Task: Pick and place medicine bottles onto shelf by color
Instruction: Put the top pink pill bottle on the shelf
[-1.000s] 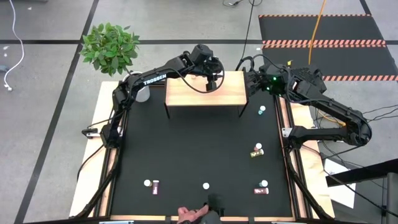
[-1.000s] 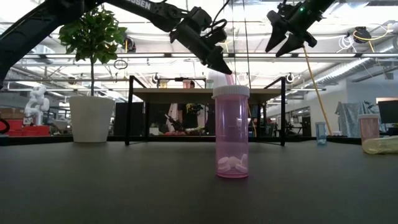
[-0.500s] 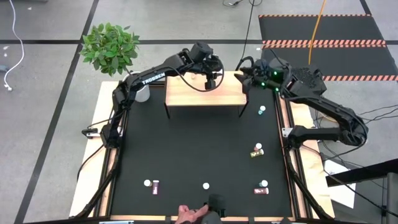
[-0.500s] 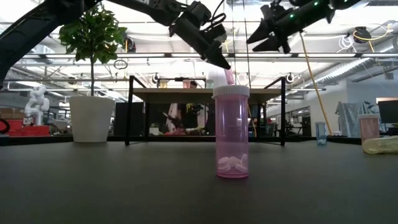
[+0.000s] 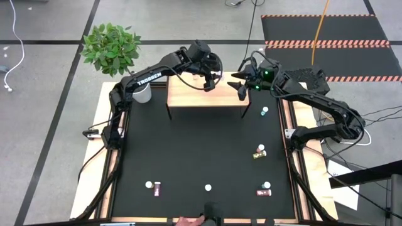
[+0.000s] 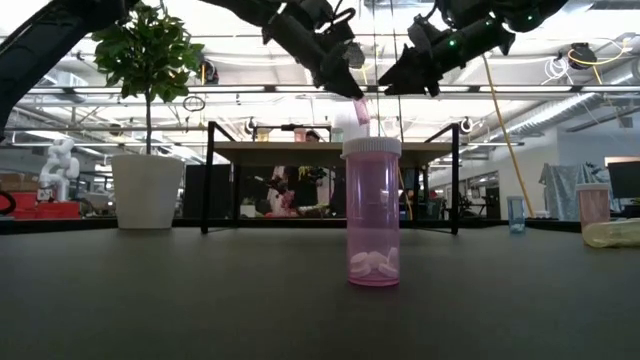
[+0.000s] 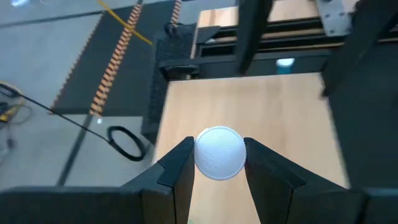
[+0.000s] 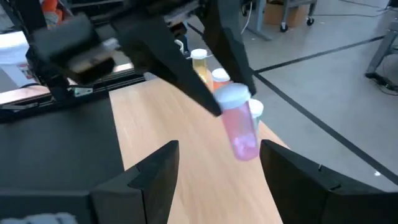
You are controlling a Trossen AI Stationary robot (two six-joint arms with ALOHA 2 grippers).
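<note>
One pink bottle sits pinched in my left hand above the shelf, ready for handing over; my right hand hovers close beside, fingers spread wide and empty.

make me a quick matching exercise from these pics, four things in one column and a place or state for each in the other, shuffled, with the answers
Things:
1. left gripper
2. right gripper
3. plant
4. yellow bottle

Places or states:
A. lying on the black mat near its right edge
B. open, empty, by the shelf's right end
C. past the table's far left corner
D. shut on the pink bottle above the shelf

Pairs: 1-D, 2-B, 3-C, 4-A
</note>
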